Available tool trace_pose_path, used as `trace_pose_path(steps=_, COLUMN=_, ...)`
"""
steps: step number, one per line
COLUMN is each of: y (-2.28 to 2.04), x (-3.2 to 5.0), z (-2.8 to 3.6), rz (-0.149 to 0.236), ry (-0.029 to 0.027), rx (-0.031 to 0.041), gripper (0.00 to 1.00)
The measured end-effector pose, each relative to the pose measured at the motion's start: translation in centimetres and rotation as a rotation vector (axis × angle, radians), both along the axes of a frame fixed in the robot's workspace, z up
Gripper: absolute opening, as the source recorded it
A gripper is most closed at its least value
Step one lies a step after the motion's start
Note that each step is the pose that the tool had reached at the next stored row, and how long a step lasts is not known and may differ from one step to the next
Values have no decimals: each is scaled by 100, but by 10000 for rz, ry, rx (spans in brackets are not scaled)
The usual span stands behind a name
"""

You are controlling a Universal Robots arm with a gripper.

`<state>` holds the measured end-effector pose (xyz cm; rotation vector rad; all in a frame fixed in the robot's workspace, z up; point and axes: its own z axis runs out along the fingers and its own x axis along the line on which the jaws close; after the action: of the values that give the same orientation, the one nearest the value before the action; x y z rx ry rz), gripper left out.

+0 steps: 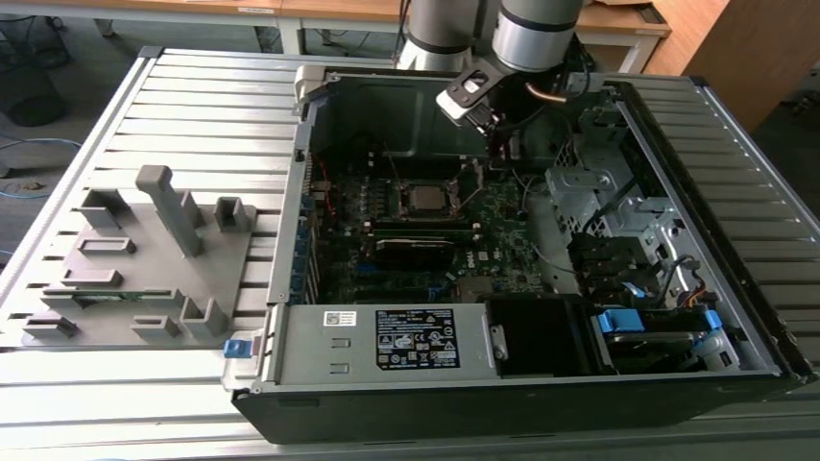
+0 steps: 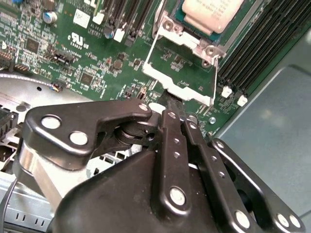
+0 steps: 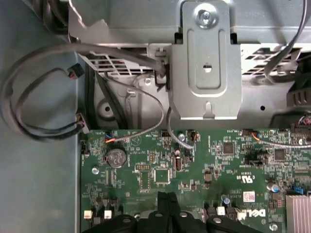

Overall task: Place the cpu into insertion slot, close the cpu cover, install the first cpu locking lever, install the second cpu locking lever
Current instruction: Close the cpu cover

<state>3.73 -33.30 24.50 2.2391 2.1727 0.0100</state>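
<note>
Evidently clenched together, the jaws touch the raised cpu cover [image 2: 171, 80]. A slip could slam it onto the cpu [image 2: 213, 10].

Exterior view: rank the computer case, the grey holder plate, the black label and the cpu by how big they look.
1. computer case
2. grey holder plate
3. black label
4. cpu, which sits deeper in the case but clearly looks smallest

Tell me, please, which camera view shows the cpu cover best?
The second wrist view: the cpu cover sits close up, swung open off the cpu, its square window plain, the hand at its free edge. In the exterior view it is too small to tell. The first wrist view faces another stretch of board.
</note>
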Motion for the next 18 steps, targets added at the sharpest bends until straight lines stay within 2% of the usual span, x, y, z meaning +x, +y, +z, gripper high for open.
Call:
trace_pose_path(steps=8, y=0, x=-173, z=0, rz=0, ry=-84, rx=1, gripper=10)
trace_pose_path(steps=15, y=0, x=-357, z=-1, rz=0, ry=-190, rx=2, gripper=10)
trace_pose_path(steps=18, y=0, x=-401, z=-1, rz=0, ry=-205, rx=1, gripper=10)
